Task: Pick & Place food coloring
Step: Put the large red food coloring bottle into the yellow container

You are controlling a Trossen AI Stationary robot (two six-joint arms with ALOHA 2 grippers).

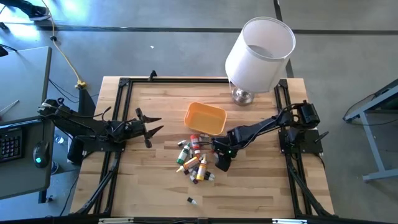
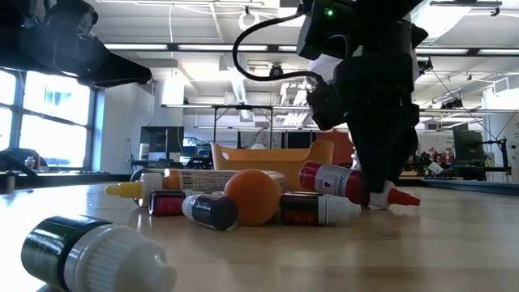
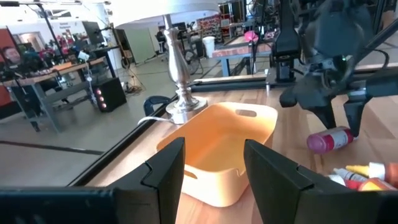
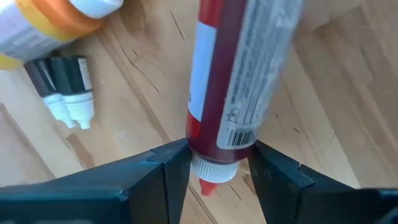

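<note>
Right claw (image 4: 214, 165) straddles red bottle (image 4: 239, 81) on table.

Right gripper (image 1: 219, 157) lowered, jaws parted, left gripper (image 1: 151, 126) waiting, jaws open

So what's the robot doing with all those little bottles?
The right end effector is down on the wooden table, its fingers on either side of a red food coloring bottle near the cap, at the edge of the pile of small bottles. The bottle lies on the wood, not lifted yet. The orange tray sits just beyond the pile and looks empty. The left end effector waits open above the table's left side, holding nothing.
</note>
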